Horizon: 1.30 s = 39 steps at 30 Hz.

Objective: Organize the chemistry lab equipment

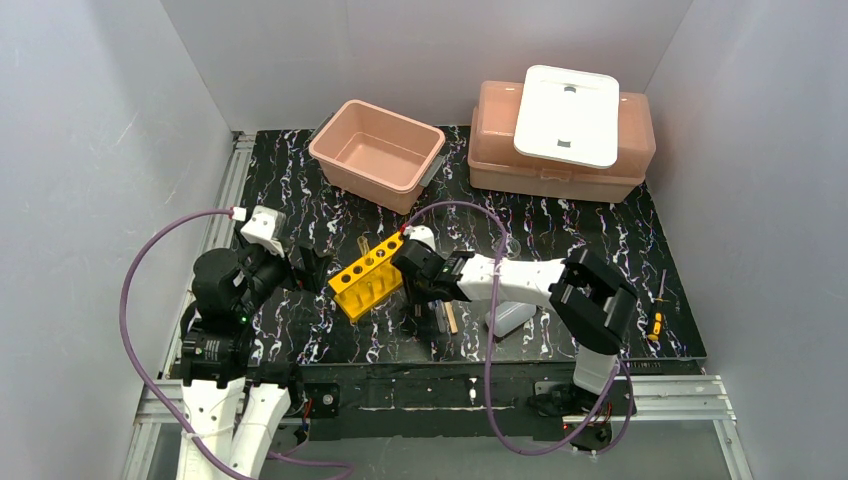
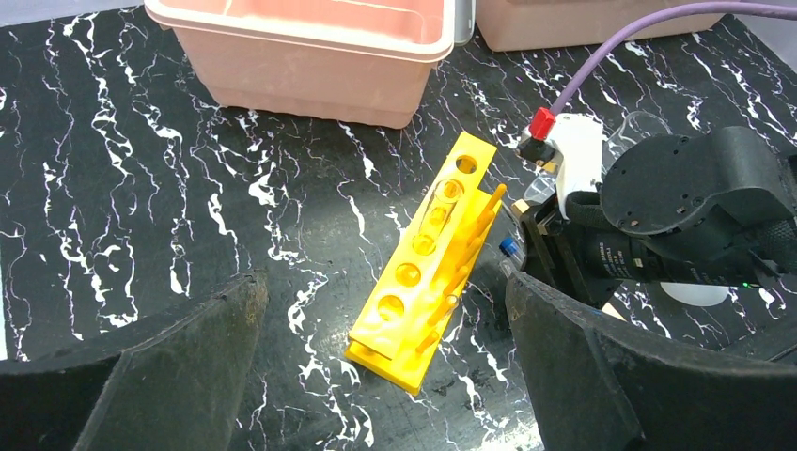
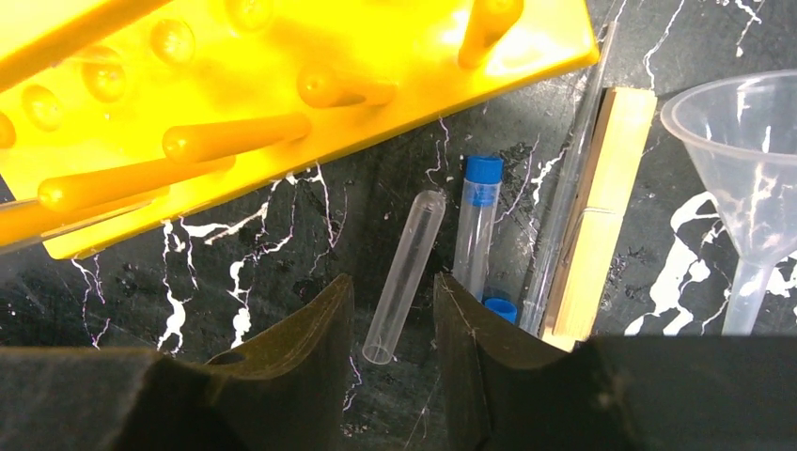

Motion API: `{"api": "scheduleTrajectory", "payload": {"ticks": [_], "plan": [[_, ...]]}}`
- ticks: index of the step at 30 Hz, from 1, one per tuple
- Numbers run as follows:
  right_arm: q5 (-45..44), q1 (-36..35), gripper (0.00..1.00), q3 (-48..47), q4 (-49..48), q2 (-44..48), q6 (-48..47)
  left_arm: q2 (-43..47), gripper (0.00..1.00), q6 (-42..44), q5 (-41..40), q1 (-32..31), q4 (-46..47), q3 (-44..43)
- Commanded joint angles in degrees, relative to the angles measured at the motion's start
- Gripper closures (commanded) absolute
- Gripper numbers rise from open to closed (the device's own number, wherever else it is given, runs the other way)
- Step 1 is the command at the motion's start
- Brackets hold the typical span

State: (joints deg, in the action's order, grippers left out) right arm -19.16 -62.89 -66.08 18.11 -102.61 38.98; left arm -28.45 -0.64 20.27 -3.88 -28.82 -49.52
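The yellow holed rack (image 1: 365, 278) stands at the table's near middle, with a clear tube (image 2: 440, 202) in one hole. My right gripper (image 1: 418, 290) hangs low at the rack's right side. In the right wrist view its fingers (image 3: 324, 315) flank a clear glass tube (image 3: 406, 277) lying on the table, with a small gap on each side. Beside that tube lie a blue-capped tube (image 3: 479, 221), a thin glass rod (image 3: 569, 197) and the wooden stick (image 3: 601, 216). My left gripper (image 1: 310, 268) is wide open left of the rack (image 2: 432, 263), holding nothing.
A clear funnel (image 3: 742, 141) rests right of the stick. A translucent white bottle (image 1: 512, 318) lies under the right arm. At the back are an open pink tub (image 1: 378, 150) and a closed pink tub (image 1: 500, 150) with a white lid (image 1: 567, 115) on top.
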Motion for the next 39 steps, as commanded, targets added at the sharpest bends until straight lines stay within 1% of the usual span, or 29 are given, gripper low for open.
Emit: {"api": "scheduleTrajectory", "payload": {"ticks": [1,7,10,12,16,18,22,26,29,31,33,35,37,39], "plan": [[-1.0,0.3,0.55,-2.8,-1.0,-2.4,1.0,0.9,0.02,0.1,0.5,0.0,-0.3,-1.6],[-1.5,0.4,0.57,-4.7,1.6,-5.0,1.0,1.2,0.02,0.4,0.6,0.0,-0.6,-2.0],[-1.7,0.4,0.61,-4.4,1.9,-5.1,0.9,1.2,0.02,0.3,0.9,0.0,-0.5,-2.1],[-1.8,0.4,0.68,-4.0,2.1,-4.8,1.0,1.2,0.02,-0.1,1.3,0.0,-0.3,-2.2],[-2.4,0.4,0.92,-3.6,2.3,-3.2,0.4,1.4,0.02,-0.6,1.8,0.0,0.1,-2.3],[-2.7,0.4,0.99,-3.3,2.1,-1.8,-0.3,1.5,0.02,-0.8,2.3,0.0,0.2,-2.5],[-3.3,0.4,0.99,-2.7,1.3,3.0,-2.0,2.1,0.02,-0.8,5.0,0.0,0.2,-3.0],[-3.1,0.2,0.99,-0.2,-1.5,12.4,-4.0,3.0,0.02,-0.5,10.7,0.0,0.2,-3.7],[-2.7,-0.9,0.99,4.6,-9.1,22.2,-7.5,3.3,0.02,-1.4,17.3,0.0,0.2,-4.4],[-2.5,-2.0,0.99,7.2,-14.9,28.1,-9.8,3.5,0.02,-2.6,24.3,0.0,1.1,-4.2],[-1.8,-3.1,0.99,7.9,-19.5,32.3,-12.0,3.7,0.02,-5.2,29.8,0.0,3.4,-3.2],[-1.1,-4.1,0.99,6.0,-21.0,34.7,-13.6,3.6,0.02,-8.8,34.3,0.0,8.2,-1.0],[-0.3,-5.6,0.99,3.3,-22.6,35.5,-15.8,3.2,0.02,-11.8,37.7,0.0,11.7,0.5],[0.2,-7.7,0.99,2.2,-27.1,36.0,-18.6,2.6,0.02,-13.2,40.6,0.0,14.9,1.2]]}}
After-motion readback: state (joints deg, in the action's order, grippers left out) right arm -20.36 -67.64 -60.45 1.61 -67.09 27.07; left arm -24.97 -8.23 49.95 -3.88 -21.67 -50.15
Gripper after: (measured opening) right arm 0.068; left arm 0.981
